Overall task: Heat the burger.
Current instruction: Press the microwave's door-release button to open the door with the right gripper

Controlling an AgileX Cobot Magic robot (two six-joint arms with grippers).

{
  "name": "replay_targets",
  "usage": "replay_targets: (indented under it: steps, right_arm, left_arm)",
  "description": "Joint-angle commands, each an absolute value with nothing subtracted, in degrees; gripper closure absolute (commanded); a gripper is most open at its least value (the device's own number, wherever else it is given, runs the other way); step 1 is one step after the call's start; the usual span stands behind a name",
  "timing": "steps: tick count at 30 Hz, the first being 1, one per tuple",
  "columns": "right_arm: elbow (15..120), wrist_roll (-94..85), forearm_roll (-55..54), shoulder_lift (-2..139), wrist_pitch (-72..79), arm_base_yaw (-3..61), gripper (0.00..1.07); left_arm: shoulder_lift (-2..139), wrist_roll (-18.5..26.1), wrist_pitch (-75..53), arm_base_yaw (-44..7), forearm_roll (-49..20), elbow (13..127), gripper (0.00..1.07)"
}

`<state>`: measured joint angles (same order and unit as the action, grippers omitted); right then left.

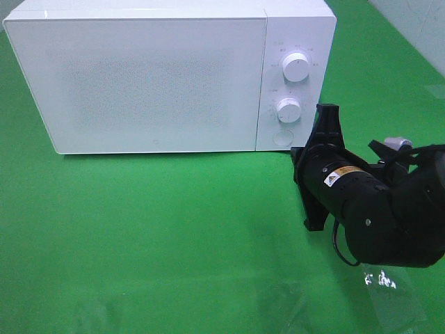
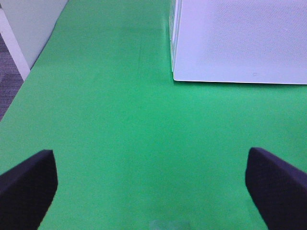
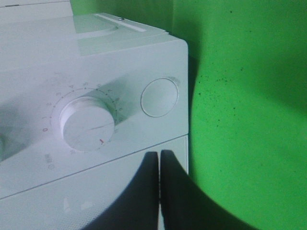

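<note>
Off the oven's left corner, the left gripper (image 2: 153, 184) hangs over the green tabletop (image 1: 174, 229) with its fingers spread wide and nothing between them. The white microwave (image 1: 139, 76) stands with its frosted door (image 1: 146, 80) shut. The burger shows in none of the views, and whether it sits inside cannot be told. On the control panel are an upper knob (image 1: 296, 67), a lower knob (image 3: 88, 123) and, below them, a round door button (image 3: 159, 97). The right gripper (image 3: 159, 158), fingers pressed together and empty, points at the panel just short of it, near that button. The step in hand looks like a fingertip press on the button. It likely calls for a square, centred push, gentle enough not to slide the oven back, and clear of the lower knob.
</note>
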<state>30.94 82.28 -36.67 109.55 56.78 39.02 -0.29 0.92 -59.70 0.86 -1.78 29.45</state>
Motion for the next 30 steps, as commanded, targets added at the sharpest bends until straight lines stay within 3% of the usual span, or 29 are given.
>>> replay_targets:
  steps: [1, 30]
  right_arm:
    - [32.31, 82.22, -35.35, 109.95, 55.46, 37.76, 1.07]
    - [46.01, 79.24, -30.25, 119.63, 50.19, 30.14, 1.07]
  left_arm:
    - [-1.32, 0.80, -59.24, 1.03, -1.78, 29.22, 0.06]
    - [-1.32, 0.80, -59.24, 1.03, -1.78, 29.22, 0.06]
